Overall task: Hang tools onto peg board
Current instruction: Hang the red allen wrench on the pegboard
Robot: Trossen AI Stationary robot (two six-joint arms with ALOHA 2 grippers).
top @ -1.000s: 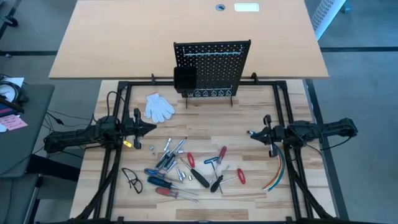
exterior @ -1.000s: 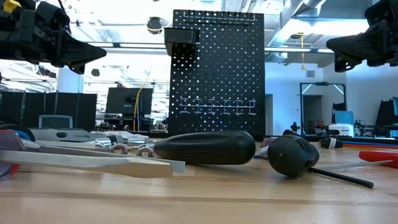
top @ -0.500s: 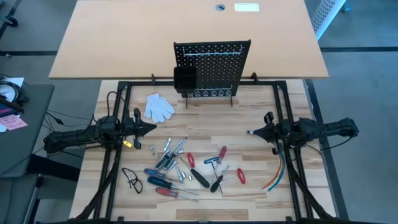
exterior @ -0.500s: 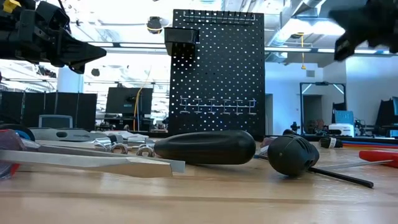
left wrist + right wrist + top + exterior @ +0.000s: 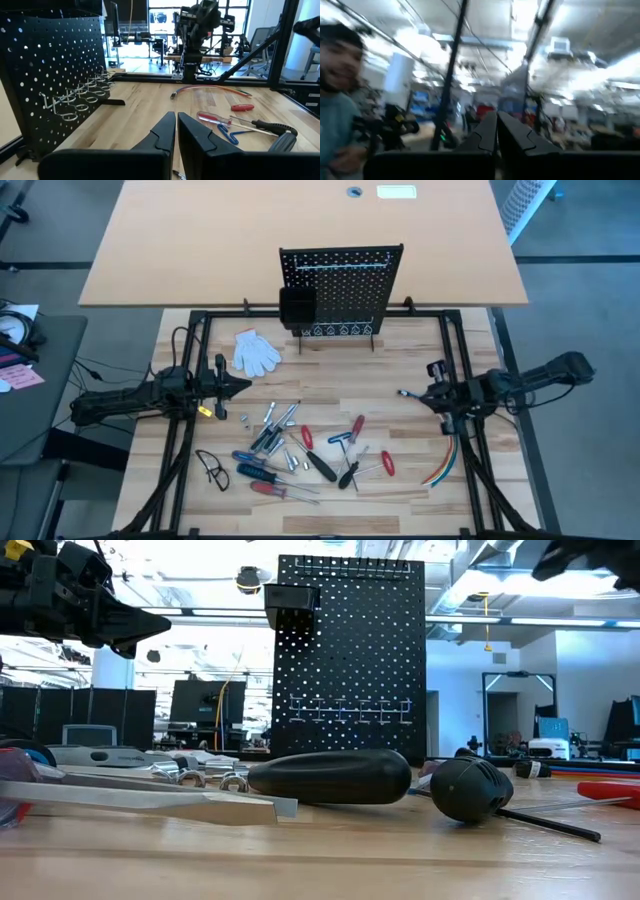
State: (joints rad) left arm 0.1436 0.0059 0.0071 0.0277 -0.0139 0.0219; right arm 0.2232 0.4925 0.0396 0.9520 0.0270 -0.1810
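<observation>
Left claw (image 5: 243, 386): fingers pressed together, empty, tools (image 5: 300, 448) lying just beyond its tip. Right claw (image 5: 403, 394): likewise narrow, empty. Peg board (image 5: 340, 288): upright between both, farther back on bench (image 5: 390, 370).

The peg board (image 5: 341, 288) stands upright at the back edge of the desk (image 5: 330, 385), centre. A glove (image 5: 256, 351) lies just in front of it, off to the left. The tools (image 5: 300, 450) are scattered together toward the front, in the middle of the desk. A cable bundle (image 5: 446, 452) lies to their right. The left gripper (image 5: 244, 386) sits left of the pile, the right gripper (image 5: 403, 394) opposite, well apart.
</observation>
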